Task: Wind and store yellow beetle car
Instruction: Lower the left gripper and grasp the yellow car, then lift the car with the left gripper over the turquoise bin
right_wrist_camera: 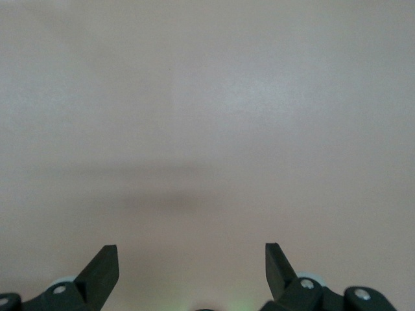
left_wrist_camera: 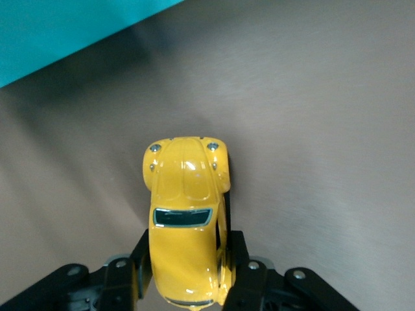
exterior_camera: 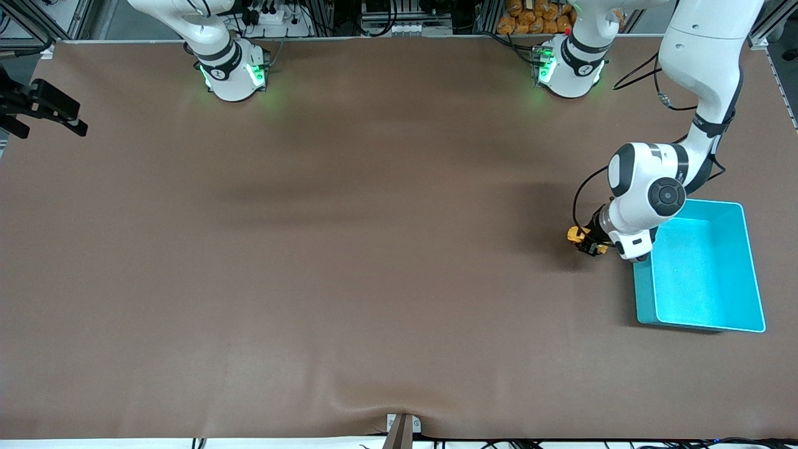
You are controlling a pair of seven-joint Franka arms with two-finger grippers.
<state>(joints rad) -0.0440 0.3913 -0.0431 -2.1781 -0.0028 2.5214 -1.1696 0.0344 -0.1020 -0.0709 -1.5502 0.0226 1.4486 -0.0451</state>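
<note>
The left pincer (exterior_camera: 587, 243) is sitting low over the brown surface (exterior_camera: 374, 249), at the left arm's end, just beside the bin (exterior_camera: 701, 324). Its fingers (left_wrist_camera: 241, 272) are clenching the car (left_wrist_camera: 187, 220) by its flanks, one on each side of the rear half of the body. In the left wrist view the car's rounded hood and dark windscreen are sticking out ahead of the fingers, and a corner of the bin (left_wrist_camera: 58, 32) is showing close by. The car (exterior_camera: 576, 235) is outside the bin, held low over the surface next to its wall.

The right arm is waiting, its pincer (right_wrist_camera: 191, 269) hanging released over bare surface, fingers spread wide apart.
</note>
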